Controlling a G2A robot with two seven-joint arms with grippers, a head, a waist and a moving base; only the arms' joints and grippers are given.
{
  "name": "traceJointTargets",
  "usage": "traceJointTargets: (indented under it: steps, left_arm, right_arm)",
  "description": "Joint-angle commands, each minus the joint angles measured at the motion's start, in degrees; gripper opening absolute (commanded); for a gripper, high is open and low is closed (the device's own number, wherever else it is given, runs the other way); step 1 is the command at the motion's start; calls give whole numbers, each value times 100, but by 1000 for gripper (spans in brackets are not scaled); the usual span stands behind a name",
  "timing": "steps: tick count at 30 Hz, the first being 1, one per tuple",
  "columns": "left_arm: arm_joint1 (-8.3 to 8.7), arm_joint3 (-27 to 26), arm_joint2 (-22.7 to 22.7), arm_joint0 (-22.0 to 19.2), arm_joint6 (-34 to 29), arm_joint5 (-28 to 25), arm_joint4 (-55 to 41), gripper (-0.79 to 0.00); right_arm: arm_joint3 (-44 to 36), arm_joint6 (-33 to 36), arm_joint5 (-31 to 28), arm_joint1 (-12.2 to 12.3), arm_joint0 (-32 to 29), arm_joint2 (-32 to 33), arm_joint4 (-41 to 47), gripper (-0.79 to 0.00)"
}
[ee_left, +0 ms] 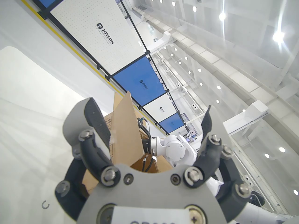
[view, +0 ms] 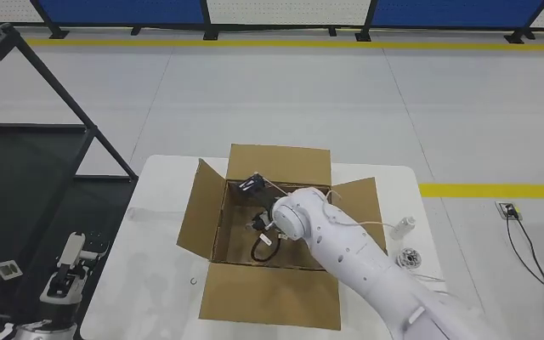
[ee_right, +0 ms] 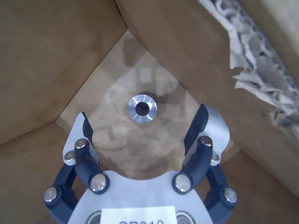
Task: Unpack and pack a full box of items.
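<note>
An open cardboard box (view: pixel 280 163) stands in the middle of the white table (view: pixel 161 255). My right arm (view: pixel 340 246) comes in from the near right and goes down into it. In the right wrist view a small metal cylinder (ee_right: pixel 142 109) with a dark centre hole stands upright on the box floor near a corner. My right gripper (ee_right: pixel 143 125) hangs open just above it, a finger on either side, not touching. My left gripper (ee_left: pixel 150 113) is open and holds nothing; it sits off the table's near left corner (view: pixel 71 253), with the box (ee_left: pixel 126 129) beyond it.
On the table right of the box lie a small white bottle-like item (view: pixel 406 225) and a round metal part (view: pixel 410 257). A small ring (view: pixel 195 283) lies left of the box's near flap. A dark frame (view: pixel 51 170) stands to the left of the table.
</note>
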Motion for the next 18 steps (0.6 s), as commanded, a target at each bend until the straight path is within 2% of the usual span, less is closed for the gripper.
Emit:
traceJointTargets:
  steps: [1, 2, 5, 9, 16, 18]
  left_arm:
    - [0, 0, 0, 0, 0, 0, 0, 0]
    - [0, 0, 0, 0, 0, 0, 0, 0]
    - [0, 0, 0, 0, 0, 0, 0, 0]
    - [0, 0, 0, 0, 0, 0, 0, 0]
    - [0, 0, 0, 0, 0, 0, 0, 0]
    - [0, 0, 0, 0, 0, 0, 0, 0]
  right_arm:
    - [247, -69, -127, -71, 35, 4, 86, -83]
    - [349, -108, -164, -104, 48, 0, 101, -160]
    - [614, -253, -226, -200, 75, 9, 171, -151]
    - [924, -397, -366, -310, 102, 24, 246, -246]
    - [1294, -460, -554, -490, 139, 1, 263, -296]
    - [1379, -471, -580, -536, 151, 1, 264, -360]
